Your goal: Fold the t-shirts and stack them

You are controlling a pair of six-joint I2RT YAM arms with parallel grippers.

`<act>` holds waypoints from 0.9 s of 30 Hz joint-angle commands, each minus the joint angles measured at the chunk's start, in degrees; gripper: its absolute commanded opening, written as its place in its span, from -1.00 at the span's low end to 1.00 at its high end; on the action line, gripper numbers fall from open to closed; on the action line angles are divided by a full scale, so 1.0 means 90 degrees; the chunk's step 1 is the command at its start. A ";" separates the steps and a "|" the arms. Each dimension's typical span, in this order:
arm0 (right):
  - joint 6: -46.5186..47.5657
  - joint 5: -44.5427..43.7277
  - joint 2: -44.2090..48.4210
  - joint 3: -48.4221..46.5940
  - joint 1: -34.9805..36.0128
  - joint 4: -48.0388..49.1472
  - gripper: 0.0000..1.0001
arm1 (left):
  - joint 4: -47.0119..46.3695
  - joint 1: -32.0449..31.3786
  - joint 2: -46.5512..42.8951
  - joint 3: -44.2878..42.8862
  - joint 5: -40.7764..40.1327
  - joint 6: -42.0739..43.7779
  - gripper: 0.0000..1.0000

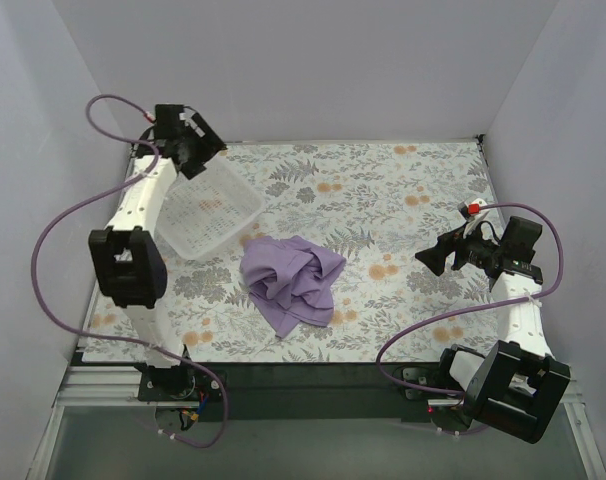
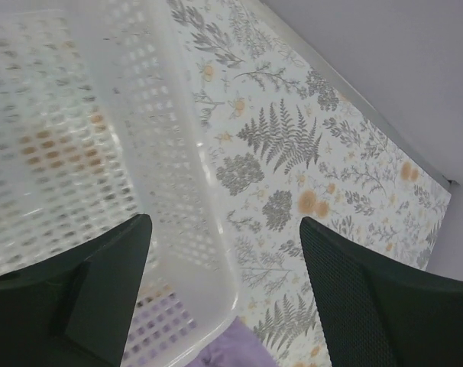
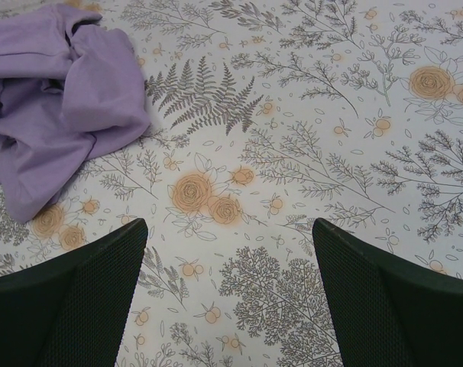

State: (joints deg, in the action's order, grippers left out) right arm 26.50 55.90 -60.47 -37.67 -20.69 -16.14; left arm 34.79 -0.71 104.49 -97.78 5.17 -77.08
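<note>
1. The lavender t-shirt point(image 1: 291, 280) lay crumpled in a heap near the middle of the tabletop point(image 1: 413, 180), just beside the near corner of the white basket point(image 1: 238, 200). Whether cloth and plastic touched could not be told. Nothing was folded yet, so the task looked to be at its start.
2. The left gripper point(image 2: 224, 222) hung over the basket with its jaws spread wide; the basket's rim ran between them and was not pinched. The right gripper point(image 3: 228, 222) hovered above bare floral cover, apart from the shirt, its jaws likewise spread and holding nothing.
3. Likely trouble: a grab into the bunched heap could catch several layers at once, so the shirt would lift as a knot instead of opening flat. The hems and sleeves were buried in the folds, and no collar or label could be made out.
4. A second risk lay in the basket. With the shirt so close, dragging the cloth outward might snag or shove the light plastic. The left jaws, closing where they were, would probably take the rim rather than cloth.
5. The basket showed nothing inside. Only the floral pattern and a patch of purple showed through its mesh.
</note>
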 commanded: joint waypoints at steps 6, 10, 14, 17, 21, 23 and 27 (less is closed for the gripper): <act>-0.0025 0.0166 0.0068 -0.0092 -0.0045 0.0114 0.90 | 0.2375 -0.1034 0.2500 -0.2807 -0.1570 -0.1406 0.54; -0.0025 0.0176 0.0078 -0.0101 -0.0045 0.0104 0.90 | 0.2511 -0.1132 0.2745 -0.2788 -0.1834 -0.1319 0.48; -0.0034 0.0185 0.0078 -0.0102 -0.0045 0.0114 0.90 | 0.2561 -0.1200 0.2911 -0.2710 -0.2194 -0.1055 0.26; -0.0034 0.0176 0.0078 -0.0102 -0.0055 0.0104 0.90 | 0.2493 -0.1210 0.3000 -0.2652 -0.2448 -0.0511 -0.35; -0.0025 0.0137 0.0088 -0.0102 -0.0045 0.0104 0.90 | 0.2375 -0.1220 0.2980 -0.2486 -0.2722 0.0583 -1.00; -0.0025 0.0146 0.0088 -0.0102 -0.0045 0.0104 0.90 | 0.2200 -0.1220 0.2883 -0.2137 -0.2607 0.1208 -1.00; -0.0025 0.0156 0.0078 -0.0102 -0.0045 0.0104 0.90 | 0.1459 -0.1220 0.2124 -0.0977 -0.1747 0.3022 -1.00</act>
State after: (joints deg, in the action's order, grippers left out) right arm 26.50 55.92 -60.47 -37.67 -20.93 -16.16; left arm 56.10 -12.08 129.25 -114.13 -18.83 -64.12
